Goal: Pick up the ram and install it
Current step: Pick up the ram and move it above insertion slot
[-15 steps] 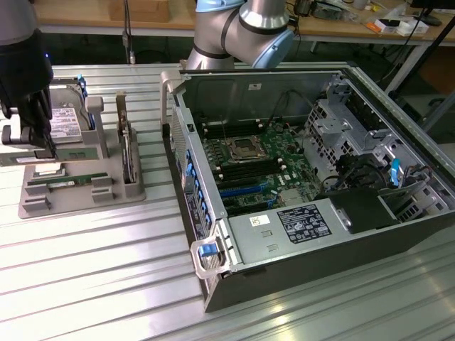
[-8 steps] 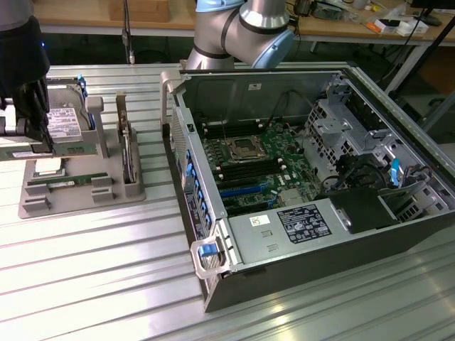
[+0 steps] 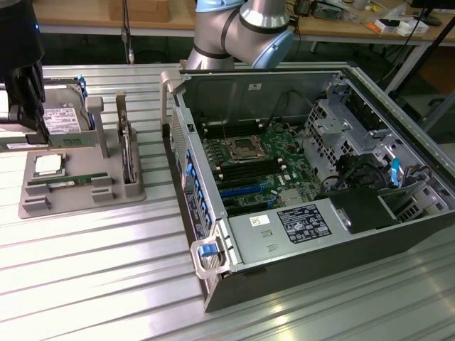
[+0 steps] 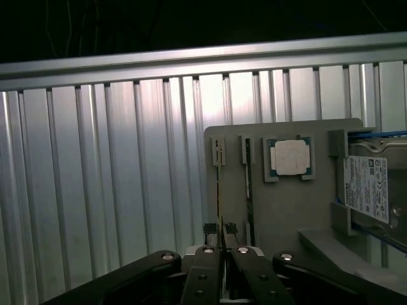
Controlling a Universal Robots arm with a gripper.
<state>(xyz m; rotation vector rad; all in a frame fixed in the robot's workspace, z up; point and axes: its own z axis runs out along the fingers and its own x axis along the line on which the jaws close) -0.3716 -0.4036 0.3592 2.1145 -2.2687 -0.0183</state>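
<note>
Ram (image 4: 219, 190), pinched edge-on in our clamped claw (image 4: 219, 230) over the tray (image 4: 280, 210), could twist or slip, we judge, because the grip covers so little of it.

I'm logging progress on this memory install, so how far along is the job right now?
Done: the gripper is at the grey parts tray and shut on the ram, seen edge-on between its fingertips. In hand: that grip; the stick has left its tray slot. Left: the whole install, since the gripper is at the tray, away from the motherboard in the open computer case.
</note>
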